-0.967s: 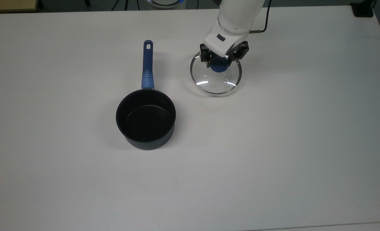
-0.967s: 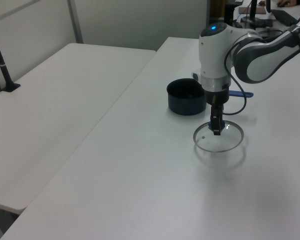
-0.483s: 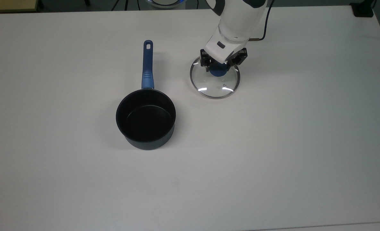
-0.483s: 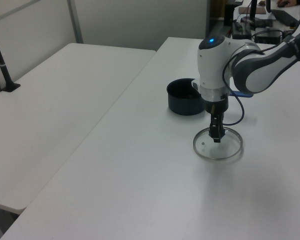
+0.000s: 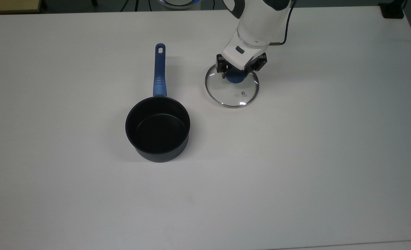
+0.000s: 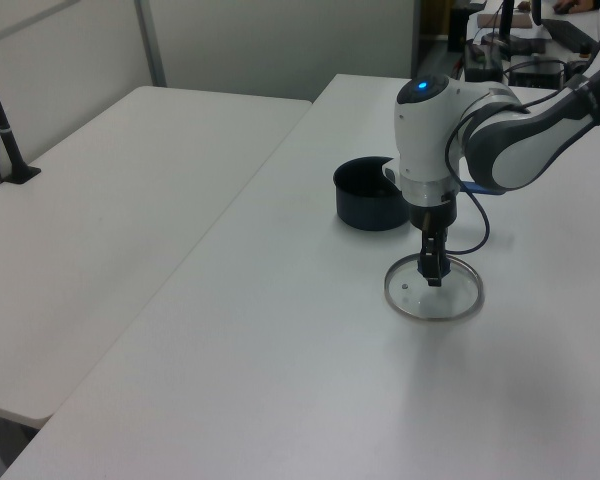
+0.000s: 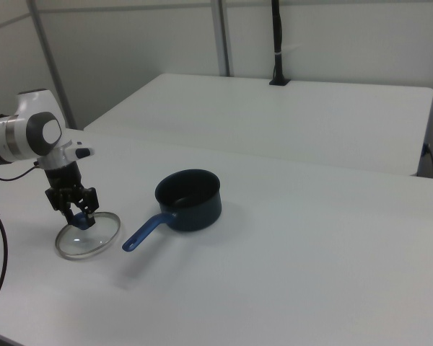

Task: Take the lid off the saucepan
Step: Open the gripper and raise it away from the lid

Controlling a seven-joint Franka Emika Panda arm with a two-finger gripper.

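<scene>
Moved: lid lowered flat onto bench.
End effector: grasping lid's knob.
Saucepan: uncovered, apart.

Saucepan: dark navy-black outside, black inside; long handle blue, plain. Lid: clear glass, thin silvery steel rim, blue centre knob, pale glints along the near edge. Gripper: black fingers under a white housing with one small dark patch. Arm: white shells, grey joint bands, a blue light on top. Table: plain matte white, unpatterned. Cable behind the arm: black.
</scene>
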